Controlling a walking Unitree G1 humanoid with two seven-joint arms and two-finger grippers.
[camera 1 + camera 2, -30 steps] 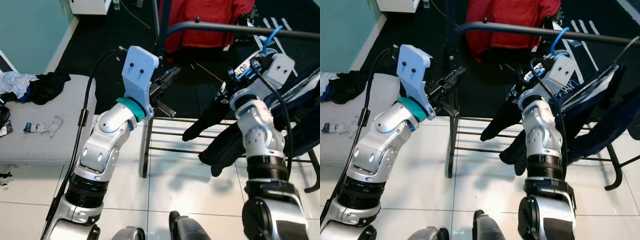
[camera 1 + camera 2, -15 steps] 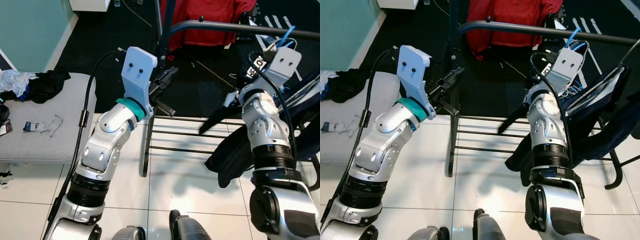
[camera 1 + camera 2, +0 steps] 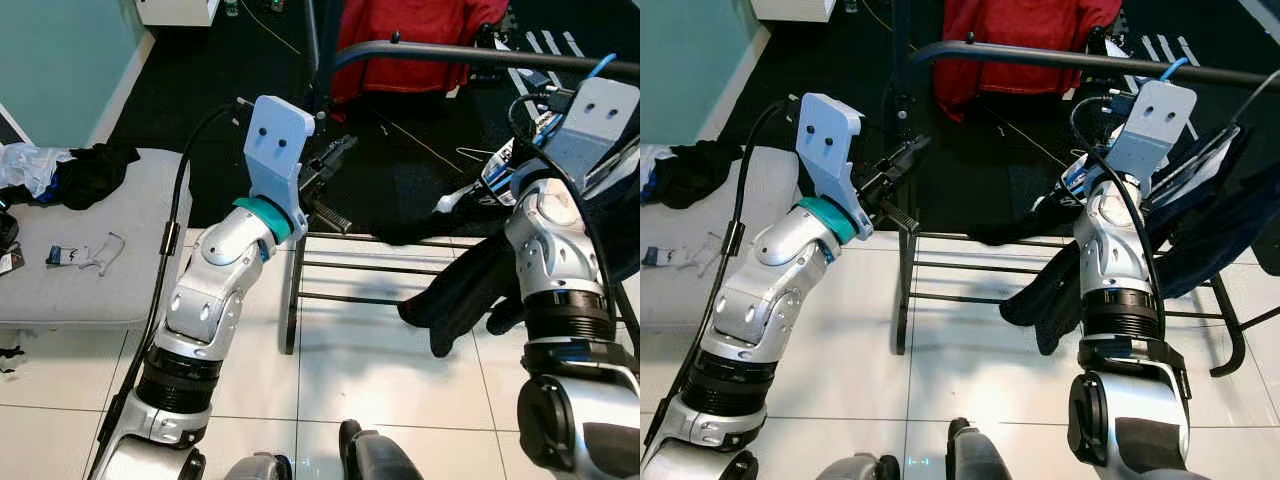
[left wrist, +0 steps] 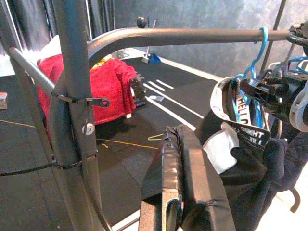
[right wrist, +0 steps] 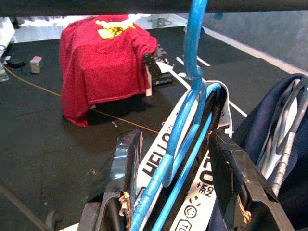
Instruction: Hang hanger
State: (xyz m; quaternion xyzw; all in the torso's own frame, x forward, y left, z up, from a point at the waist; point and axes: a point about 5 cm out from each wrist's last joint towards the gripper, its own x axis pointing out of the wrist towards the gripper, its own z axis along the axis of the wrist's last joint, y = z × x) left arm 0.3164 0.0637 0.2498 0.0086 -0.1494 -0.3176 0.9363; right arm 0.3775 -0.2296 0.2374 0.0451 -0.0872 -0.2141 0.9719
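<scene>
the blue hanger [image 5: 185,144] with a black shirt [image 3: 470,290] hung between the open right claw [image 5: 175,192] fingers, its hook at the rail [image 3: 480,55] above. the left claw [image 3: 325,185] was kept closed, empty.

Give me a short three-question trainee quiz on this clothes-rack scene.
1. True or false: the red cloth lies on dark flooring beyond the black metal rail.
2. What hangs between the right gripper's open fingers? A. a blue plastic hanger B. a white towel C. a glass bottle
3. Fill in: the hanger carries a ____ garment with a white printed neckband.
Key: 1 true; 2 A; 3 black.
</scene>
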